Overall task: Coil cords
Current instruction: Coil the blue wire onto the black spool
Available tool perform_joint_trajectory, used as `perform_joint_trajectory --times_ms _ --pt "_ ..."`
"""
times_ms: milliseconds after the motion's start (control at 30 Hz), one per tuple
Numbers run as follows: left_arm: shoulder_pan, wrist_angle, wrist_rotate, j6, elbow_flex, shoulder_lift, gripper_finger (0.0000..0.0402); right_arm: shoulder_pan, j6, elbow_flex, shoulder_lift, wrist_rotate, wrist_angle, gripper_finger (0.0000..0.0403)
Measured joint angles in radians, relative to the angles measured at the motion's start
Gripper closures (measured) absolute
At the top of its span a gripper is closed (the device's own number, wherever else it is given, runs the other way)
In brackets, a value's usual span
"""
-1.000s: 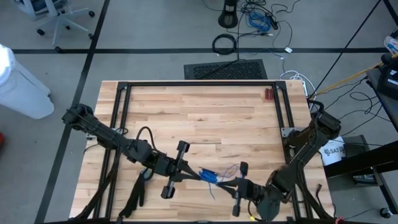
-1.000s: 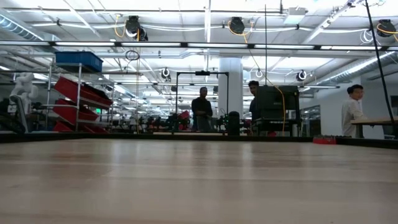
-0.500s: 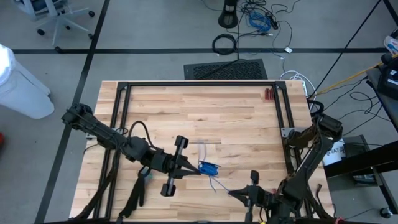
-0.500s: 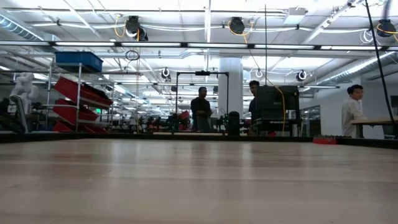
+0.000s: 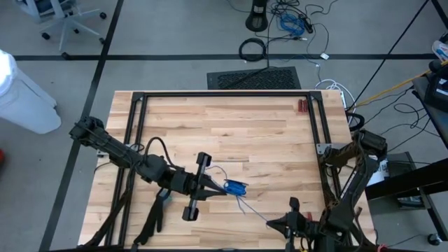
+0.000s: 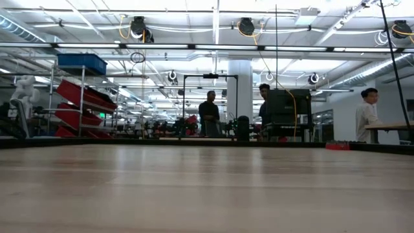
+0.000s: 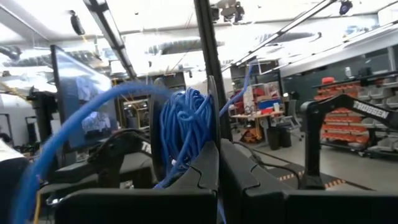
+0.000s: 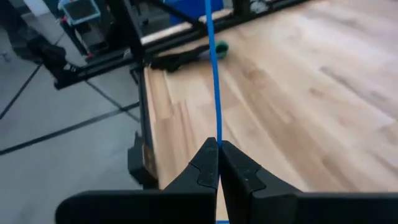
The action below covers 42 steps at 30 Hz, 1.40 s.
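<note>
The cord is thin and blue. Part of it is wound into a small bundle, which my left gripper holds above the middle of the wooden table, shut on it. One free strand runs from the bundle toward the near right corner, where my right gripper is shut on it. A short loose loop hangs below the bundle. Neither arm nor the cord shows in the low view. My left gripper pinches the wound bundle between its two fingers at the bundle's side, with several turns together. The fingers come from the table's left, tipped a little upward. The bundle stands up past the fingertips, clear of the table. My right gripper pinches a single strand between its fingertips. The fingers come from the near right corner, slanting down, and lie along the strand. The strand runs straight and taut from the fingertips toward the bundle, above the table.
A black frame edges the table's far part and sides. A small red block-like object lies at the far right. A thick black cable ring lies on the floor beyond the table. People stand in the room behind.
My right gripper has gone toward the near right corner and down, still shut on the strand, and has rolled. The loose loops between the two grippers have been drawn out into one straight, taut line. The bundle in my left gripper has stayed in place.
</note>
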Motion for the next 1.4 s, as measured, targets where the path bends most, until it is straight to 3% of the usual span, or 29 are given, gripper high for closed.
perform_joint_trajectory --times_ms 233,700,933,1033,1133,1267,1400 --pt "-0.008 -0.002 -0.009 0.000 0.000 0.000 0.0401 0.013 0.070 0.000 0.037 -0.089 -0.002 0.0403" --pt "-0.056 -0.088 -0.067 0.008 -0.002 -0.069 0.0401 0.023 0.202 0.000 0.103 -0.396 0.000 0.0403" --pt "-0.087 -0.108 -0.096 0.010 -0.002 -0.082 0.0401 0.023 0.234 0.000 0.103 -0.412 -0.040 0.0403" --pt "-0.088 -0.106 -0.096 0.010 -0.002 -0.082 0.0401 0.021 0.218 0.000 0.103 -0.358 -0.044 0.0403" --pt "-0.088 -0.106 -0.110 0.008 -0.002 -0.082 0.0401 0.014 0.153 0.000 0.103 -0.238 -0.019 0.0397" --pt "-0.088 -0.118 -0.124 0.002 -0.002 -0.082 0.0401 0.009 -0.010 0.000 0.100 -0.029 0.084 0.0374" --pt "-0.088 -0.145 -0.145 0.001 -0.002 -0.082 0.0401 -0.007 -0.298 0.000 0.100 0.266 0.250 0.0339"
